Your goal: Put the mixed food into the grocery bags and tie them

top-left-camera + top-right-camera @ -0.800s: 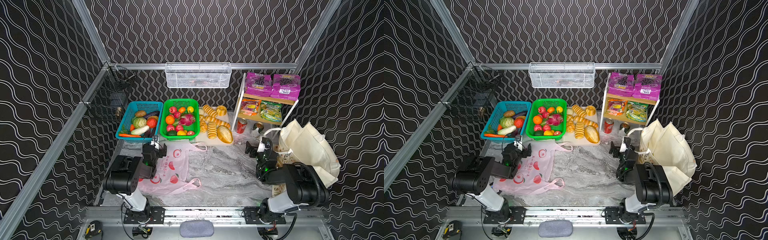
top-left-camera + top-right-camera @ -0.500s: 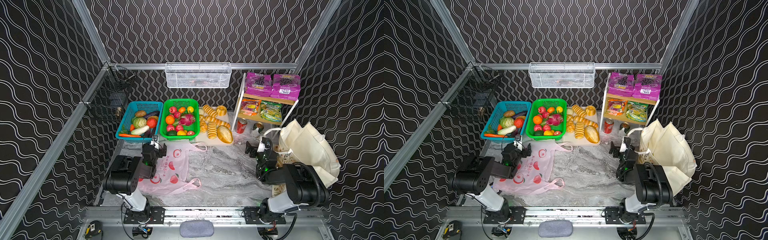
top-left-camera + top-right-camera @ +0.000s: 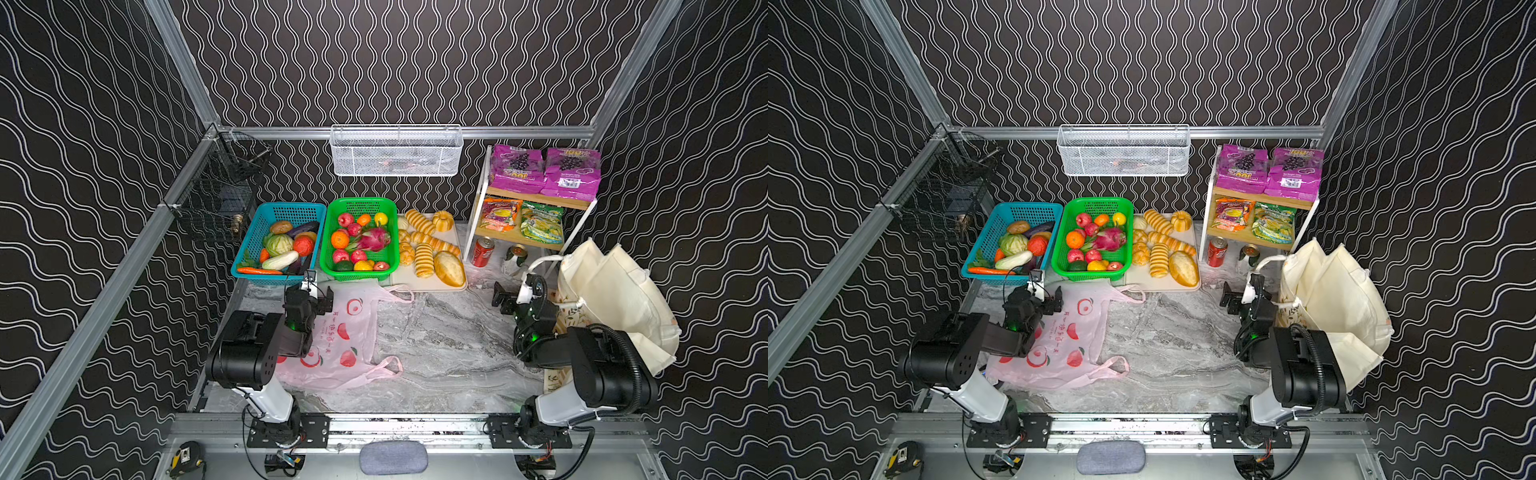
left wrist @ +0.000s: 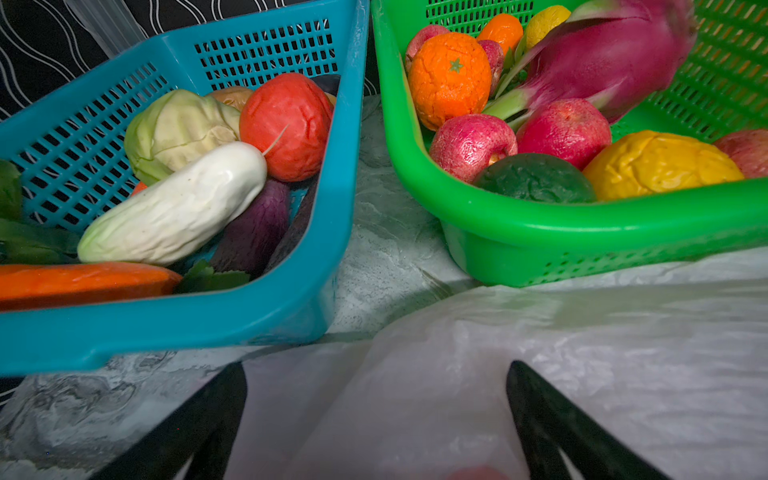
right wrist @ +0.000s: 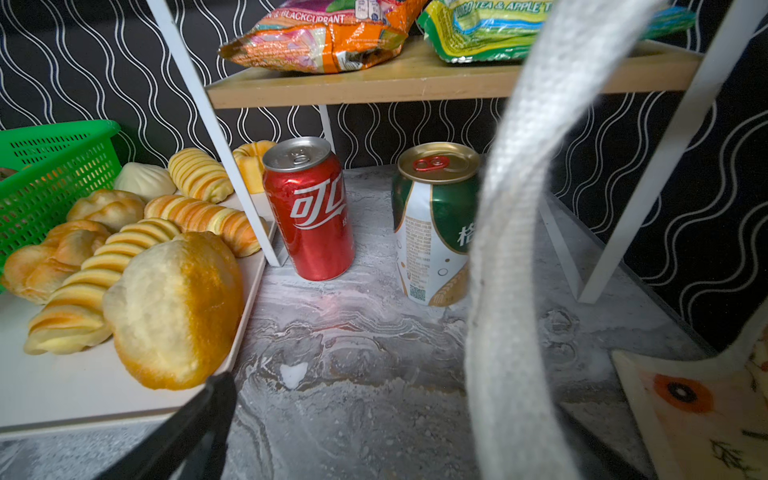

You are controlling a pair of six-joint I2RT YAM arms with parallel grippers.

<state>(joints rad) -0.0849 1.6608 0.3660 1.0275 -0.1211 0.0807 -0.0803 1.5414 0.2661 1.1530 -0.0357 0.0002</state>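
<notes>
In a top view, left jaws and right jaws both stand wide and empty. The pink carrier (image 3: 345, 332) lies flat under the left jaws, and the cream tote (image 3: 615, 291) is just beside the right jaws.

Left wrist: the dragon fruit (image 4: 615, 62) is ahead. I'd open the carrier's mouth first.

Right wrist: the red soda can (image 5: 309, 208) is ahead, with the tote handle (image 5: 519, 249) hanging nearer. Skirt it.

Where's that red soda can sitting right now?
In both top views the red can stands upright at back right under the white rack, between the bread tray on its left and a green can.
</notes>
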